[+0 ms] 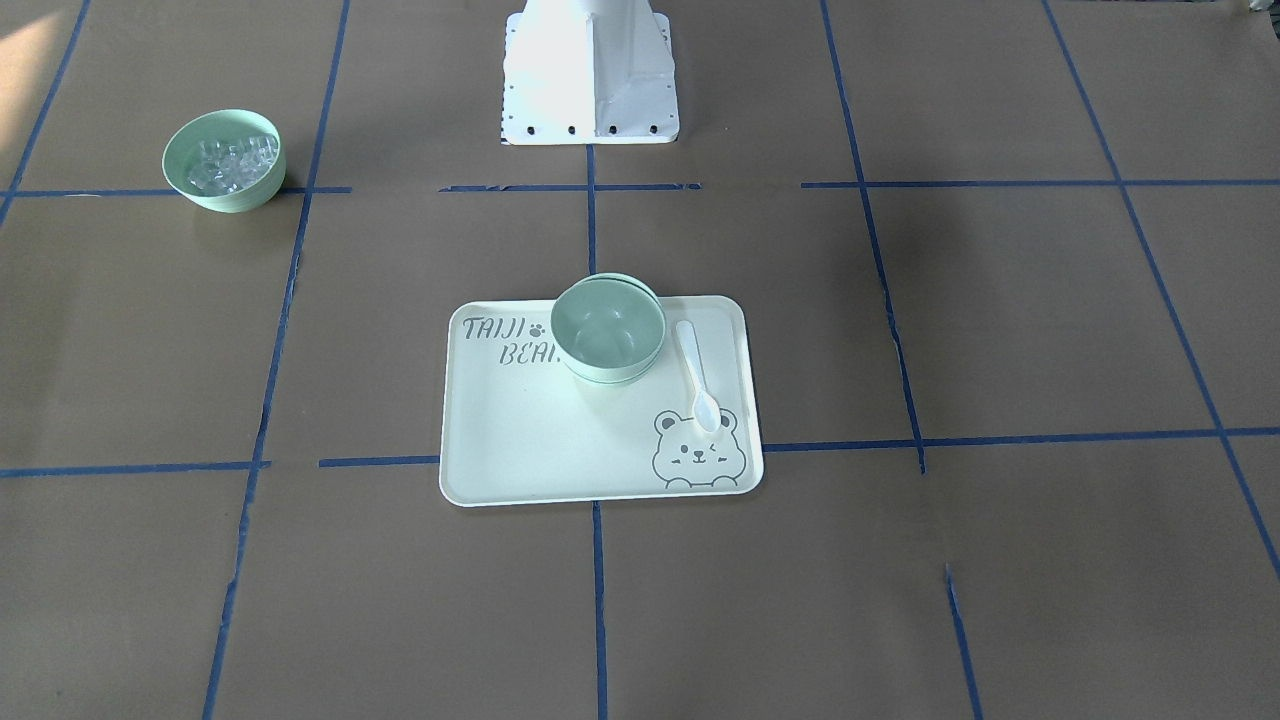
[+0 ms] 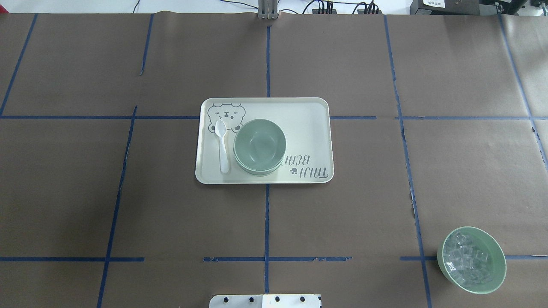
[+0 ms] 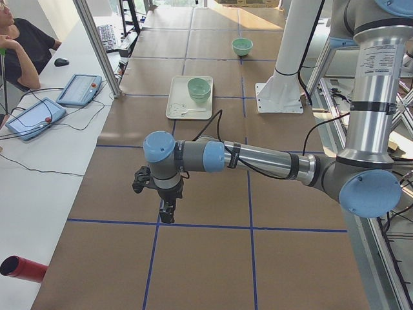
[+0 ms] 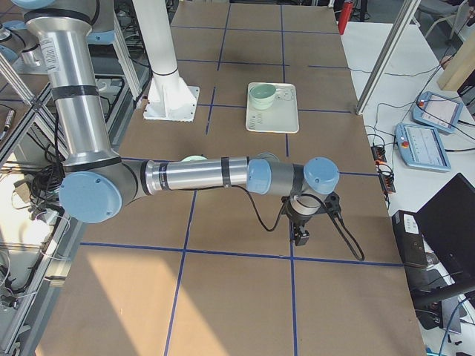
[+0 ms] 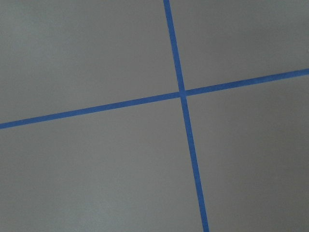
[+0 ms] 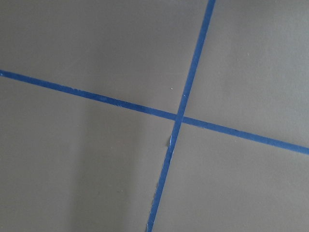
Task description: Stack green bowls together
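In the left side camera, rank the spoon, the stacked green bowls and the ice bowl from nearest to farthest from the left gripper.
1. The spoon, on the tray's near side, closest to the left gripper.
2. The stacked green bowls, on the tray behind it.
3. The ice bowl, off the tray, at the far end.

You have the green bowls (image 2: 260,145) nested in one stack on the bear-printed tray (image 2: 308,128), a white spoon (image 2: 222,147) just beside them, and a cube-filled bowl (image 2: 471,260) well apart on the worktop (image 2: 85,192)
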You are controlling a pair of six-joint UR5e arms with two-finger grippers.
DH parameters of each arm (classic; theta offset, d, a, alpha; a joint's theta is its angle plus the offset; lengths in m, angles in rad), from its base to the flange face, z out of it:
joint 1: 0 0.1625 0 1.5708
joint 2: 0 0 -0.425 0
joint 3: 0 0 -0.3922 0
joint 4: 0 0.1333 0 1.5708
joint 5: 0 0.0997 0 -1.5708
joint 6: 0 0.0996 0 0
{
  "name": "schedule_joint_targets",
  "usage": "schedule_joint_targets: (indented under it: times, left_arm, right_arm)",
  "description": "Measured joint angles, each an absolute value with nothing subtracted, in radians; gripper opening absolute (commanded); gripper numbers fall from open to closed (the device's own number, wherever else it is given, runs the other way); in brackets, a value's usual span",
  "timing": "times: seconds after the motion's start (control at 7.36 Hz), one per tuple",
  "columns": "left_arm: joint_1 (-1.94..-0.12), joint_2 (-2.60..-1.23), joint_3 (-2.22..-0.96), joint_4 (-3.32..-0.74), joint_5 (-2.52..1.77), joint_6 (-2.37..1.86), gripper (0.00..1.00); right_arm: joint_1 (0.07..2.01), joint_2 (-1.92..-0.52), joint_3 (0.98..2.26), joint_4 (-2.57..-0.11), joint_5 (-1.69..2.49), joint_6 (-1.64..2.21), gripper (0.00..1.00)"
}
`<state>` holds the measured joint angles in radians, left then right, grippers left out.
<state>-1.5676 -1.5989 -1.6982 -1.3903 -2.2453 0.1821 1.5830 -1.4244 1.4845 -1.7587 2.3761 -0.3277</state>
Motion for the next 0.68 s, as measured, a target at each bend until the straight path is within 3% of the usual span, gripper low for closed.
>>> schedule_joint_targets:
  times: [0.68]
  left_arm:
    - [-1.569, -1.569, -1.674, -1.391, -2.287, 0.179, 1.0]
  right_arm:
    - [1.631, -1.563, 1.493, -1.586, 2.452, -0.27, 1.0]
